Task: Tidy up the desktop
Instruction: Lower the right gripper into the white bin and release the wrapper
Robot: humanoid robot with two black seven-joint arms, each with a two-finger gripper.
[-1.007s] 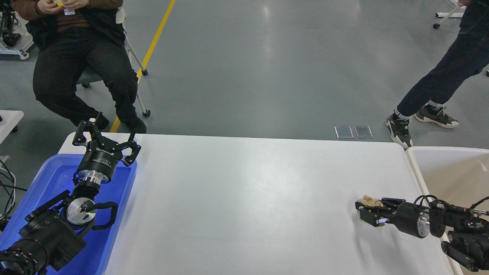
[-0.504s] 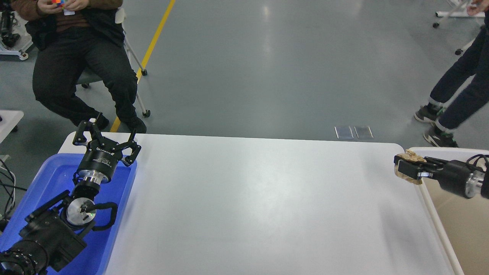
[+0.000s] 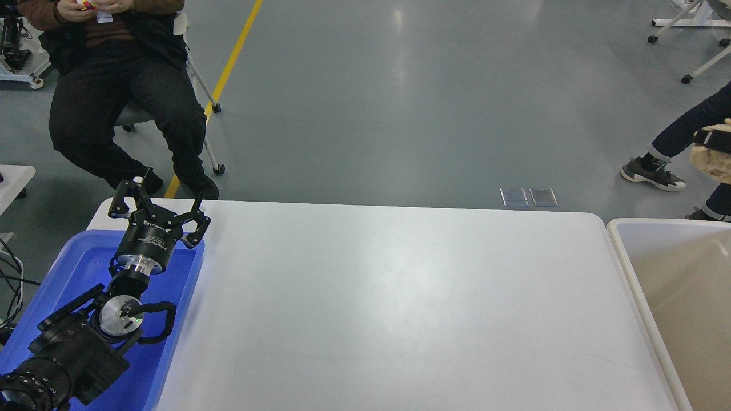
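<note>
The desktop (image 3: 388, 297) is a wide white tabletop with rounded corners, and nothing lies on it. My left gripper (image 3: 157, 204) is open and empty, held above the far end of the blue tray (image 3: 74, 268) at the desktop's left edge. My right gripper (image 3: 707, 140) shows only partly at the right edge of the view, high above the cream-white bin (image 3: 625, 257). It is shut on a crumpled tan paper wad (image 3: 711, 165). Most of the right arm is out of view.
A seated person (image 3: 125, 85) and a chair are behind the table's far left corner. Another person's legs (image 3: 674, 148) are on the floor at the far right. A small white table corner (image 3: 14, 177) is at the left.
My right gripper lifted the paper wad off the desktop's right side and carried it up and right, over the bin. The left arm has not moved. The standing person walked right.
</note>
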